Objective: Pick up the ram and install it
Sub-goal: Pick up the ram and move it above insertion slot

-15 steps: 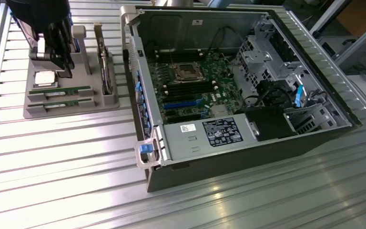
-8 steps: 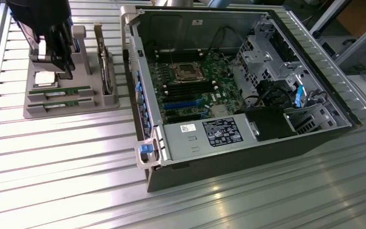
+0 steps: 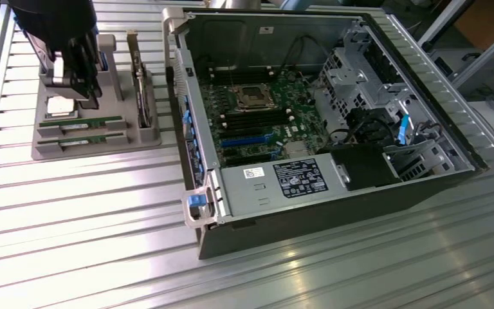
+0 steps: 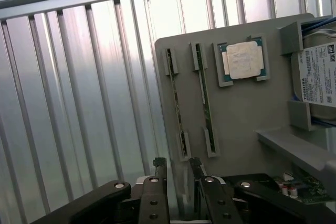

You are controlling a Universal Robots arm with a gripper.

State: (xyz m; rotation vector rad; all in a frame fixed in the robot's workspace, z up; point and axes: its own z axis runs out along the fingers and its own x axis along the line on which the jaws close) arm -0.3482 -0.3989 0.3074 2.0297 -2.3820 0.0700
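The arm is working over the grey holder (image 3: 58, 151) — a fixture lying on the ribbed metal worktop (image 3: 101, 219), just beside the open computer case (image 3: 316, 222), on the exterior view's left of it. The gripper (image 4: 178, 170) is hanging above the holder, its fingers (image 4: 159, 174) standing apart with nothing between them. The ram (image 4: 177, 103) is sitting on edge in the holder's outermost slot, untouched and roughly in line with the gap between the fingers. A second ram stick (image 4: 205, 95) is standing parallel to it in the next slot inward. Just beside that stick, in a square recess of the holder, a silver processor chip (image 4: 244, 60) is lying flat. Past the chip, a hard drive (image 4: 317, 74) with a white label is resting in the holder — and a green card (image 3: 144, 96) is standing on edge along the holder's side nearest the case. Inside the case, the motherboard (image 3: 251, 112) is lying exposed.
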